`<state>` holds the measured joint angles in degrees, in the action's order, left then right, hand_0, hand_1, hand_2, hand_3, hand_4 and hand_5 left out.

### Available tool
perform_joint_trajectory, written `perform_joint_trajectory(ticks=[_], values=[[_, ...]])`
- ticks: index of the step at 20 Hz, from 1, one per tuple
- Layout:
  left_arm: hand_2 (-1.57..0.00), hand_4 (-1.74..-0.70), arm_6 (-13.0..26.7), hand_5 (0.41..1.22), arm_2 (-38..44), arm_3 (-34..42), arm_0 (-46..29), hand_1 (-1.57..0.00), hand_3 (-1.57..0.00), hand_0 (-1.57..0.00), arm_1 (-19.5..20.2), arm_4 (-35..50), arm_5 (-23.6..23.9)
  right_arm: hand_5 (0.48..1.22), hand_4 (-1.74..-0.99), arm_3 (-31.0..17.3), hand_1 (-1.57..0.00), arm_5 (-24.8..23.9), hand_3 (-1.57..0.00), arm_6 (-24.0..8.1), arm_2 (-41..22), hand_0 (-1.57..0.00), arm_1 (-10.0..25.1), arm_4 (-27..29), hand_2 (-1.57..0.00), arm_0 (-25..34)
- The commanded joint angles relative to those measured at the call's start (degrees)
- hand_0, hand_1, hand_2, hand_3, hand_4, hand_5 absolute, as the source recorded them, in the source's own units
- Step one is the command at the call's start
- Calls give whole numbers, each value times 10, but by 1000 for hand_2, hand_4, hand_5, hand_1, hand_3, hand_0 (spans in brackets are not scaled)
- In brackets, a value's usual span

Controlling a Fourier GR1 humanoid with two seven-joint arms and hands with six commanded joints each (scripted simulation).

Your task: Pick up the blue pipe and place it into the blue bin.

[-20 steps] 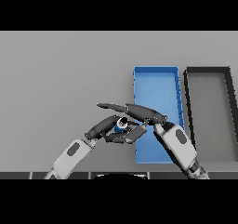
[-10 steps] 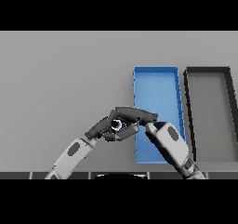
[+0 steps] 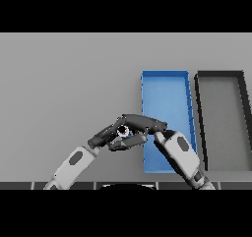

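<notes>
Head view: blue pipe [image 3: 124, 131], small and round-ended, mostly hidden, between my two dark hands just left of the blue bin [image 3: 165, 86]. My right hand [image 3: 142, 123] curls over it; my left hand [image 3: 110, 136] is letting go at the left. Black bin [image 3: 220, 75], rectangular, stands beside the blue one on the smooth grey table [image 3: 64, 83].

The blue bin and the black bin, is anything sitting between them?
No. In the head view only a bare strip of grey table separates the blue bin from the black bin.
</notes>
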<state>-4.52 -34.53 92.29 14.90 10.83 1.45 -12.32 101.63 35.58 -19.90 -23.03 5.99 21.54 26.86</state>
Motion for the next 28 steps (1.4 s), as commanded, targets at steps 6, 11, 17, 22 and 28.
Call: perform_joint_trajectory(ticks=[6, 11, 17, 22, 28], values=[[-204, -999, -3, 930, -2, -18, 19, -226, -223, -242, 16, -46, -21, 1212, -1494, 8, -1565, 29, -1562, -11, 23, -1565, -30, -9, -1565, -7], [-66, -889, 32, 664, 1, -24, 19, -74, -72, -79, 20, -53, -14, 1218, -1495, 18, -1569, 34, -1568, 7, 21, -1569, -41, -33, -1569, -15], [-17, -897, 66, 569, 2, -22, 9, -19, -18, -20, 5, -39, -7, 1220, -1488, 10, -1570, 30, -1570, -8, 39, -1570, -49, -8, -1570, -2], [-5, -911, 84, 534, 2, -27, 3, -5, -5, -6, 5, -34, -11, 1221, -1581, 27, -1571, -19, -1571, -96, 65, -1571, -41, 113, -1571, 36], [-1, -919, 101, 503, -3, -16, 0, -1, -1, -1, 4, -30, -14, 1154, -1699, 27, -1571, -151, -1571, -142, 131, -1571, 48, 314, -1571, 159]])
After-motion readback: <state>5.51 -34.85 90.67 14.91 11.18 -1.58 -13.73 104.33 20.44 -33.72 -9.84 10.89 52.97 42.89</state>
